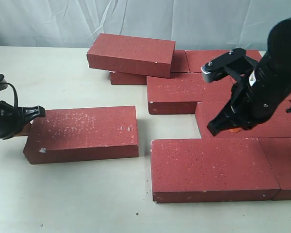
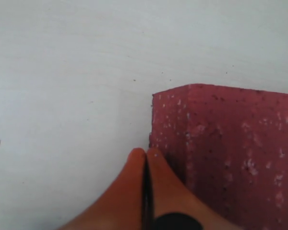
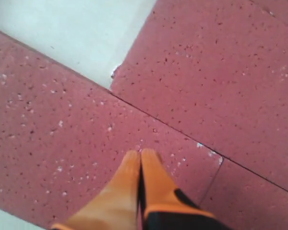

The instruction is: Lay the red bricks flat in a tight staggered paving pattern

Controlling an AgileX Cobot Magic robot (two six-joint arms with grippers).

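So the paving looks maybe half done. On the right of the exterior frame a bunch of the red bricks [image 1: 208,162] already lie flat and butted together in offset rows. One loose brick [image 1: 82,131] sits alone at centre left, with a strip of bare surface [image 1: 165,126] between it and the group. Another brick [image 1: 131,53] at upper middle is perched on top of its neighbours. Looks to me like the step in hand is shoving the loose one in. The left jaws are pinched shut on nothing, orange fingertips [image 2: 134,165] right at that brick's left end, apparently touching it. The right jaws are shut and empty too, fingertips [image 3: 153,167] down over the laid bricks near a seam; touching or just above, can't tell. Next move, I'd guess, is a straight, steady push toward the right so the brick closes the gap without twisting. After that, the stacked one needs dealing with.
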